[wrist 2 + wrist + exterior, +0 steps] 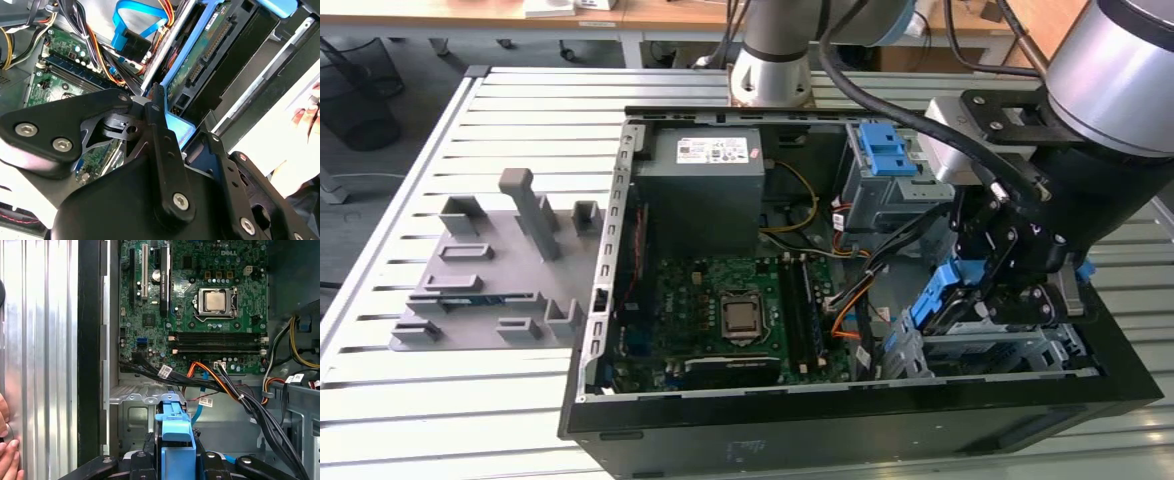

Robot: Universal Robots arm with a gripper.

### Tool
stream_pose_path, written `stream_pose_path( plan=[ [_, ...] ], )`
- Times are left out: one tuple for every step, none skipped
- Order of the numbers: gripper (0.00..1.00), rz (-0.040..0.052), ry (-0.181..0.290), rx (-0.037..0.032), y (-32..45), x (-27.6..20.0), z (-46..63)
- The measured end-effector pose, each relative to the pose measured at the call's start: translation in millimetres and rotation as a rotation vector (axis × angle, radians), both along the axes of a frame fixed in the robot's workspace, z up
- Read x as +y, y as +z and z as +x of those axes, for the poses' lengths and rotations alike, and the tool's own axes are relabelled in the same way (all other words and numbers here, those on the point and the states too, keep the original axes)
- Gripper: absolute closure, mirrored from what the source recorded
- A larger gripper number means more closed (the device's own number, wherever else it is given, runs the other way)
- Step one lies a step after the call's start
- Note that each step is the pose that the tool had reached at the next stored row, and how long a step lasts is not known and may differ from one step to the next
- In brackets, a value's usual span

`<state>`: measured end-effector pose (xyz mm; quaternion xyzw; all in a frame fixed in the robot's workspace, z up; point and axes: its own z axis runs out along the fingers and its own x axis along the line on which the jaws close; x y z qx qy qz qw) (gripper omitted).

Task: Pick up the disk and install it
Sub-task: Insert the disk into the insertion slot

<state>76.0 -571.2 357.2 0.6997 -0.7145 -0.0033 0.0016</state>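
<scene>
1. Gripper [177, 460] sits part open around the disk [175, 427], one finger at each side of its blue carrier.
2. On edge, the disk points its long axis downward over the near corner of the computer case [854, 415], at the exterior view's right.
3. Directly beneath lies the grey drive bay [1007, 345]; whether they touch, I cannot tell.
4. Farther toward the exterior view's left sits the motherboard [734, 300].

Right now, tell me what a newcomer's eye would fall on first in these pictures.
The open computer case on the slatted metal table draws the eye first, its green motherboard laid bare. At the case's end on the exterior view's right, the gripper is part open around the disk, bright blue along its frame. On the exterior view's left lies a grey plate with upright pegs.
</scene>
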Motion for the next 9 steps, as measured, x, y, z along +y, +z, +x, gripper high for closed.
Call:
stream_pose_path(
  plan=[
    [0.64,0.0000,0.000,0.0000,-0.9,0.0,0.0],
    [0.64,0.0000,0.000,0.0000,-1.9,0.0,0.0],
    [0.64,0.0002,0.000,0.0000,-2.9,0.0,0.0],
    [0.64,0.0000,0.000,0.0000,-3.3,0.0,0.0],
    [0.64,-0.0002,0.000,0.0000,-3.4,0.0,0.1],
    [0.64,-0.0003,0.000,0.0001,-3.5,0.0,0.0],
    [0.62,-0.0002,0.000,0.0000,-3.5,0.0,0.0],
    [0.57,-0.0005,0.000,0.0001,-3.5,-0.1,0.0],
    [0.57,-0.0002,0.000,0.0001,-3.6,-0.1,0.0]
  ],
)
